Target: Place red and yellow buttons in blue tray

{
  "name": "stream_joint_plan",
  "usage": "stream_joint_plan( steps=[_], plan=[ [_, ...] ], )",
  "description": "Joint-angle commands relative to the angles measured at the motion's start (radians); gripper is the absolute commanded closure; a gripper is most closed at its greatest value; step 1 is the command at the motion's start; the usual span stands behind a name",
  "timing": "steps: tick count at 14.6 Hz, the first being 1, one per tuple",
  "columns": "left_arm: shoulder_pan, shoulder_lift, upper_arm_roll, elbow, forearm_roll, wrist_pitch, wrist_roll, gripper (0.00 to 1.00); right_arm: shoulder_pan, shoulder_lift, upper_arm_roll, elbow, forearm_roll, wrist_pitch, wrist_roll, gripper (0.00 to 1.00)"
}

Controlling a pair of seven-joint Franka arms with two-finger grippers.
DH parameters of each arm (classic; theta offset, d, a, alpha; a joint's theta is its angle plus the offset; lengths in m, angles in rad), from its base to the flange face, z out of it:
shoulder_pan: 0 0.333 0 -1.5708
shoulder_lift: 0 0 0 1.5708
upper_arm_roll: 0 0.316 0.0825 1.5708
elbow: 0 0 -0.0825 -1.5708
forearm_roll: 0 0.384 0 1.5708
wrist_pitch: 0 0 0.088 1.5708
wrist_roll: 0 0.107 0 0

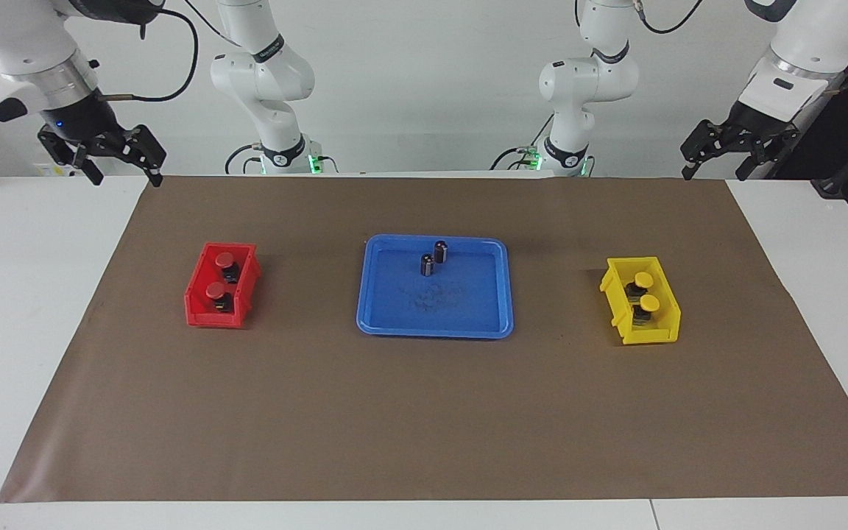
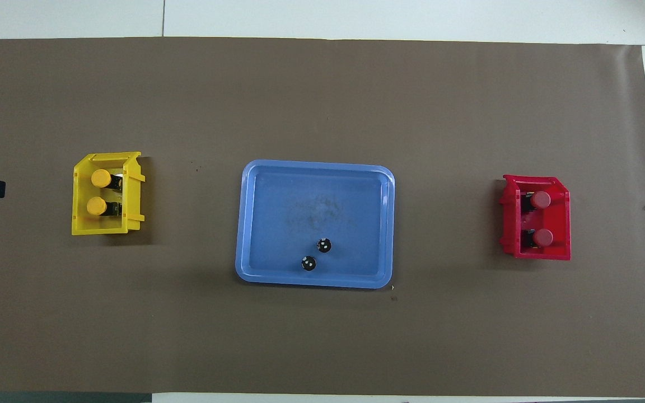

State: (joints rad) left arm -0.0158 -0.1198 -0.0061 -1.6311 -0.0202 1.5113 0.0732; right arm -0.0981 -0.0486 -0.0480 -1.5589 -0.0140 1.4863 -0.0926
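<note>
Red buttons (image 1: 221, 276) in red bin (image 1: 203, 309) at right arm's end, nearest open right pincer (image 1: 116, 158); yellow buttons (image 1: 645, 291) in yellow bin (image 1: 663, 331) nearest open left pincer (image 1: 733, 151). Blue tray (image 1: 380, 324) between, mid-table (image 1: 424, 427).

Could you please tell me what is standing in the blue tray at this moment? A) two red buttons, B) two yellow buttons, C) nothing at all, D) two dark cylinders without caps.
D: two dark cylinders stand in the blue tray, while the red buttons sit in the red bin and the yellow buttons in the yellow bin.
</note>
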Motion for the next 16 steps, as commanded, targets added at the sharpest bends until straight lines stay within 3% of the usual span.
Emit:
stream_joint_plan(
  steps=[1,13,16],
  plan=[
    [0.004,-0.018,-0.002,-0.012,0.017,-0.014,0.007,0.0,-0.005,-0.016,0.007,-0.023,-0.009,0.015,0.004,0.0],
    [0.004,-0.018,-0.003,-0.012,0.017,-0.014,0.007,0.0,0.034,-0.022,0.014,-0.038,0.005,-0.005,0.013,0.0],
    [0.004,-0.018,-0.003,-0.012,0.017,-0.017,0.007,0.0,0.054,-0.033,0.014,-0.125,0.005,0.119,0.016,0.04]
  ],
)
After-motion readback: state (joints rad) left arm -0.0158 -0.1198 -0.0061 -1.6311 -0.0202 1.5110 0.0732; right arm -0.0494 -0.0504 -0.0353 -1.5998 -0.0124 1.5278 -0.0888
